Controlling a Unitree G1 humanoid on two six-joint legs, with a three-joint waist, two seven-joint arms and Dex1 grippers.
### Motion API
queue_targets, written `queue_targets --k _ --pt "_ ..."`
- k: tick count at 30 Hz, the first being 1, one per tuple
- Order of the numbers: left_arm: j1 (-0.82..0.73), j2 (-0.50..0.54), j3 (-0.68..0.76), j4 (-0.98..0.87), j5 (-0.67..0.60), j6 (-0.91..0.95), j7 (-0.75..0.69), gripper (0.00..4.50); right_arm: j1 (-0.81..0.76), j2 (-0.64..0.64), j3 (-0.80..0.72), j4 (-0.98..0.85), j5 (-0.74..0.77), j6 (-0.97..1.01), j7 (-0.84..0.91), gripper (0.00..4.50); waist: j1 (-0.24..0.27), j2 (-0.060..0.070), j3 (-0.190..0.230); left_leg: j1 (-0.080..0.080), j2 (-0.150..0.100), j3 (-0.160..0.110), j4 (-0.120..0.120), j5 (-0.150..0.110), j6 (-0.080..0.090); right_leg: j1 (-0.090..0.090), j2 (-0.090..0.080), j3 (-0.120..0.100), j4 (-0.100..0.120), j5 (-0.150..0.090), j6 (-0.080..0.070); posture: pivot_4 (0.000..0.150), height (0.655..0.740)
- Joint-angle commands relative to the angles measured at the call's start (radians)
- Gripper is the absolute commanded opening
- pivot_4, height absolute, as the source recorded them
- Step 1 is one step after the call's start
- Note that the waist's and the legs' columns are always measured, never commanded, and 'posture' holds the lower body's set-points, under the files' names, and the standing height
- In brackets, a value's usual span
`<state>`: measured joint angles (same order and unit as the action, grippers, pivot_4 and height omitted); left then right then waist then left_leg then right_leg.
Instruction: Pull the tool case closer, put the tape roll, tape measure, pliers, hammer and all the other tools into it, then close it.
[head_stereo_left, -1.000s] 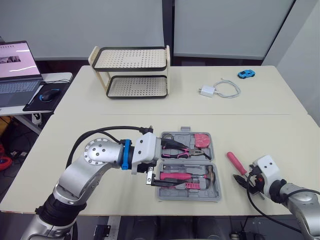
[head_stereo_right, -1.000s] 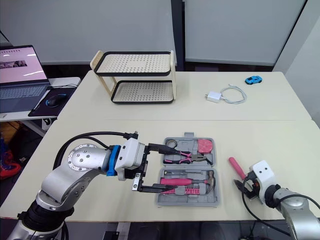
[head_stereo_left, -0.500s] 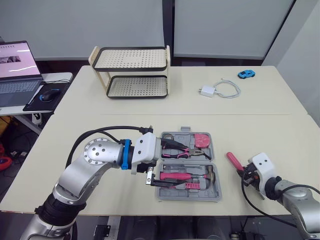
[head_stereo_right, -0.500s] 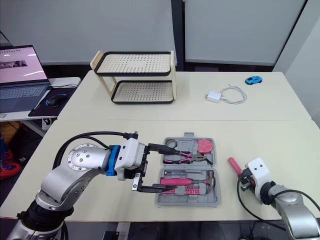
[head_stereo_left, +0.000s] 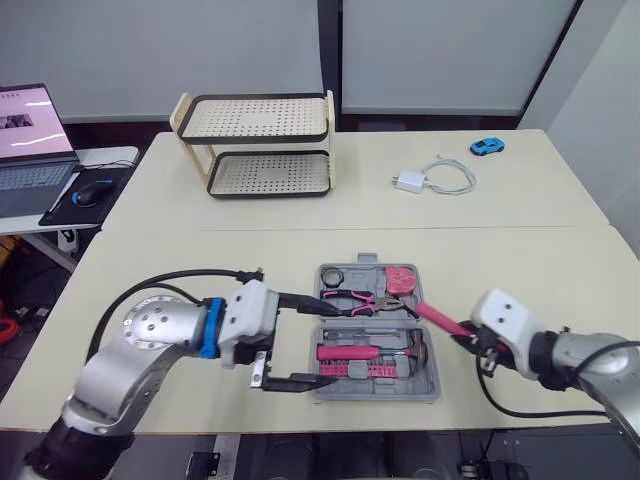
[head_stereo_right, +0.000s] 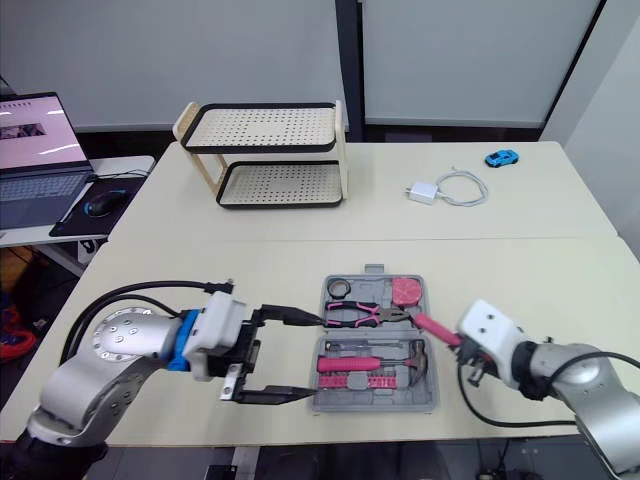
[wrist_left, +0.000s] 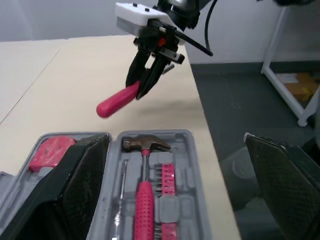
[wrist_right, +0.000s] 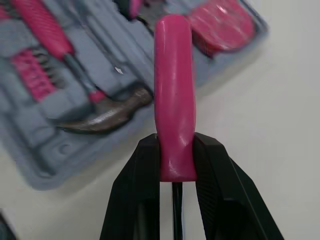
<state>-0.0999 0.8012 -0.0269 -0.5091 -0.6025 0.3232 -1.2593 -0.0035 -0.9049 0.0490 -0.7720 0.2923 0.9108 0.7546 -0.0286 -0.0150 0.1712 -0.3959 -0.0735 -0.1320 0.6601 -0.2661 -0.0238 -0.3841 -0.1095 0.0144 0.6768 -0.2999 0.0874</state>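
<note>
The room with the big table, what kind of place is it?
Probably an office or lab: a laptop and mouse on a side desk, and a charger on the pale table.

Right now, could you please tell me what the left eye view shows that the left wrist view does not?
The left eye view takes in the far side of the table: the two-tier rack, the white charger with its cable, the blue toy car, and the laptop on the side desk. The left wrist view adds the floor past the table's edge. Both share the open tool case, the hammer lying in it, and the right gripper shut on a pink-handled tool near the case.
</note>
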Motion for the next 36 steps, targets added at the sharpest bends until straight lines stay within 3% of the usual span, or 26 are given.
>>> queue_targets --k 1,5,10,16,25,36 --pt "0.042 0.024 0.053 0.051 0.017 -0.103 -0.074 4.50 -0.130 -0.012 0.090 -0.094 0.068 0.123 0.025 0.61 0.001 0.000 0.000 0.000 0.000 0.000 0.000 0.000 0.000 0.000 0.000 0.000 0.000 0.000 0.000 0.150 0.7400" --pt "0.068 0.058 0.079 0.097 0.038 -0.169 -0.128 4.50 -0.370 0.017 0.290 -0.147 0.091 0.276 0.018 0.61 0.001 -0.001 0.001 -0.002 0.000 0.000 0.000 0.000 0.000 -0.001 0.000 0.000 -0.001 0.000 0.000 0.150 0.7400" --pt "0.120 0.095 0.114 0.085 0.034 -0.188 -0.159 4.50 -0.487 0.024 0.400 -0.191 0.124 0.380 0.001 0.61 0.005 -0.001 0.000 -0.004 -0.001 -0.002 0.000 0.000 0.000 -0.003 -0.001 -0.001 -0.004 0.000 0.000 0.150 0.7400" --pt "0.188 0.135 0.149 0.103 0.041 -0.222 -0.194 4.50 -0.419 -0.072 0.512 -0.169 0.075 0.265 0.003 0.61 0.006 -0.001 0.000 -0.004 -0.001 -0.002 -0.001 0.000 -0.001 -0.003 -0.002 -0.001 -0.003 0.000 0.000 0.150 0.7400" --pt "0.218 0.150 0.156 0.106 0.040 -0.236 -0.206 4.50 -0.308 -0.031 0.666 -0.206 -0.043 0.206 -0.112 0.61 0.002 -0.001 0.000 -0.003 -0.001 -0.001 0.000 0.000 -0.001 -0.004 -0.001 0.000 -0.001 0.000 0.000 0.150 0.7400" --pt "0.208 0.148 0.150 0.121 0.047 -0.231 -0.199 4.50 -0.437 0.081 0.690 -0.186 -0.037 0.284 -0.124 0.61 0.002 -0.001 0.000 -0.003 0.000 -0.002 0.000 0.000 -0.001 -0.004 0.000 -0.001 -0.001 0.000 0.000 0.150 0.7400"
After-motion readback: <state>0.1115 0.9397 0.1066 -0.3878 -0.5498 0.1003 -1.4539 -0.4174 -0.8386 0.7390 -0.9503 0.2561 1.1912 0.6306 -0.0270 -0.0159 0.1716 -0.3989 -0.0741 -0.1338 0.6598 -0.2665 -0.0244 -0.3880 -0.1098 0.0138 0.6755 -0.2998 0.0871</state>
